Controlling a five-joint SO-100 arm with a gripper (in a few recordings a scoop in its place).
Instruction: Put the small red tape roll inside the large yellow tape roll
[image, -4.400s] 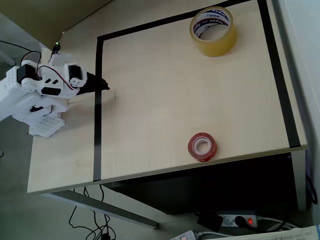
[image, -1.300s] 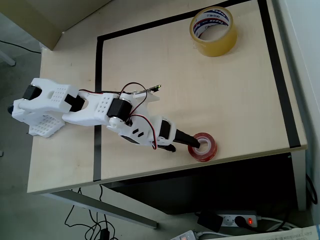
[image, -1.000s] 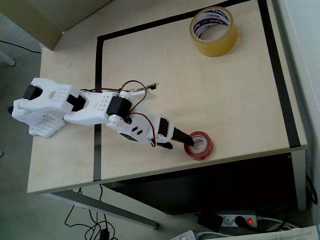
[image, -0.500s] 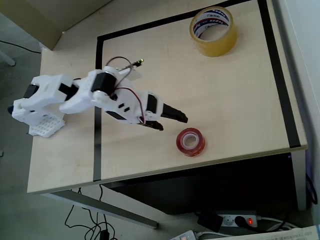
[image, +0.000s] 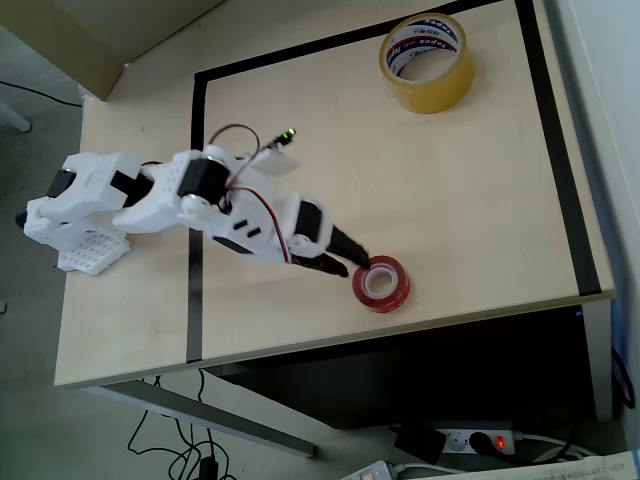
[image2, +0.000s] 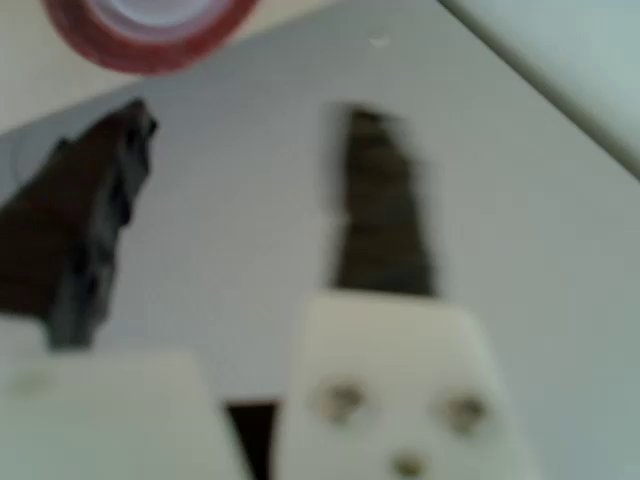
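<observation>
Gripper (image: 352, 266) moved back to small red tape roll (image: 380, 283) — jaws apart, seemingly touching its rim.

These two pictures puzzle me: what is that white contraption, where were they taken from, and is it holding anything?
The white contraption is a small robot arm bolted to a table, ending in a gripper with two dark fingers. One picture comes from a camera looking straight down. The other, blurry one comes from a camera riding on the arm's wrist, so the fingers loom large in it. On the table lie the small red tape roll, near the front edge, and the large yellow tape roll, far off at the back. The gripper is open and holds nothing; its tips sit right beside the red roll.
</observation>
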